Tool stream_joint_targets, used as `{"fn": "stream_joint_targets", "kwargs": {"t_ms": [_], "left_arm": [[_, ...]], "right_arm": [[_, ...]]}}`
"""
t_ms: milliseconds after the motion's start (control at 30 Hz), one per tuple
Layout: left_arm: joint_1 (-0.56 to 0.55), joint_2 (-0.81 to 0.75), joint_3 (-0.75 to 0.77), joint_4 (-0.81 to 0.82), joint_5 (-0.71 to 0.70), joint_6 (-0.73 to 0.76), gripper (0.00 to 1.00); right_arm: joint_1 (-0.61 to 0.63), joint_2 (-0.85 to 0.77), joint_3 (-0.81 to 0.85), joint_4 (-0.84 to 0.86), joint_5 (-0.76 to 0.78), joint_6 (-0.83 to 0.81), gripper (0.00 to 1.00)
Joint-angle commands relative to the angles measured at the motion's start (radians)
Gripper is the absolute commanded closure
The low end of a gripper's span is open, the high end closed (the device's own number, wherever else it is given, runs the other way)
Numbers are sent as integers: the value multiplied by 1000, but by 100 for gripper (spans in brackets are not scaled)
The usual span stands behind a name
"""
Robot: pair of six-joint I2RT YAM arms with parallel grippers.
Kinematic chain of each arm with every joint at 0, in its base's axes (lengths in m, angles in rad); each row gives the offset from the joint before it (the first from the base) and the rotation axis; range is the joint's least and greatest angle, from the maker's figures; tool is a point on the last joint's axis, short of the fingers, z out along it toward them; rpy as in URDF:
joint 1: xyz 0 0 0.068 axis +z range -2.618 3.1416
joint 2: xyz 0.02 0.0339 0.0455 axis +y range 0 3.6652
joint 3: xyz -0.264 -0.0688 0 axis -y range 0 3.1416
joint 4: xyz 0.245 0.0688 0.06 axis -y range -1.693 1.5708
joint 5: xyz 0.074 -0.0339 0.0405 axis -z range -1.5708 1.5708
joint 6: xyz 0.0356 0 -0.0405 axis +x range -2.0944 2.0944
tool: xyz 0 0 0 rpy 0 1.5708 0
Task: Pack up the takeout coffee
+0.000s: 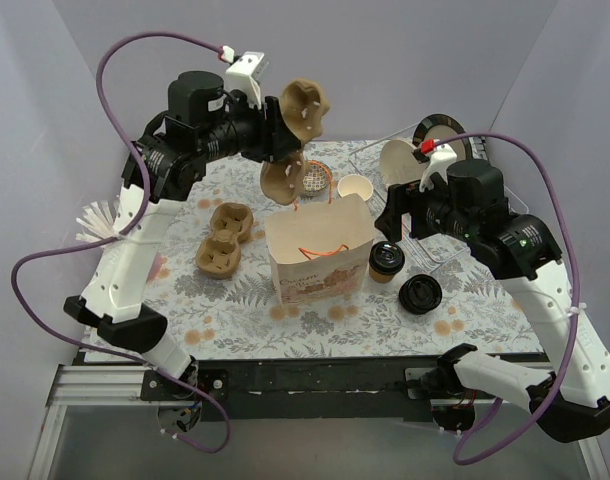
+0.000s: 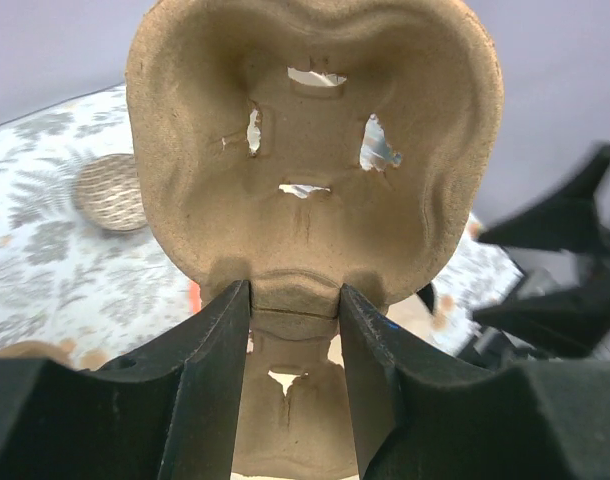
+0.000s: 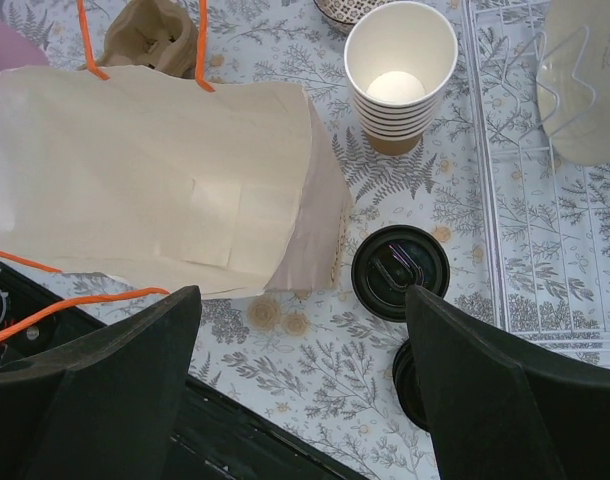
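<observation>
Top view: paper bag (image 1: 320, 255) stands upright mid-table, orange handles on top. Takeout coffee (image 1: 386, 262) stands at the bag's 3 o'clock, just beside its side wall. Loose black lid (image 1: 421, 294) lies at the coffee's 4 o'clock. Stack of paper cups (image 1: 354, 189) at the bag's 1 o'clock; spare pulp carriers (image 1: 225, 238) at 9 o'clock.

Left jaws pinch a pulp cup carrier (image 2: 315, 160) by its centre ridge, up in the air at the bag's 12 o'clock. Right jaws are spread wide above the coffee, touching nothing.

Fern-print table (image 1: 245, 310); lilac walls.
</observation>
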Motion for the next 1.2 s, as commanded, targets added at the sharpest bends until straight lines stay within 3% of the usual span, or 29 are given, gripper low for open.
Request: {"fn": "stream_joint_targets", "kwargs": {"t_ms": [0,300,667,900,1167], "left_arm": [[-103,-70,-49,-8,125,10,90],[-228,-43,-42,-114,39,116,88],[-268,-12,-57,-153,-61,229,86],[-272,8,-37,-143,-133,268,89],[-280,13,-95,-171,-119,271,89]], "right_arm": [[-2,-31,-8,71,5,23,10],[0,12,32,86,46,66,11],[-2,55,3,126,22,108,12],[-2,76,-52,155,-44,108,23],[-2,90,-94,168,-54,96,36]]}}
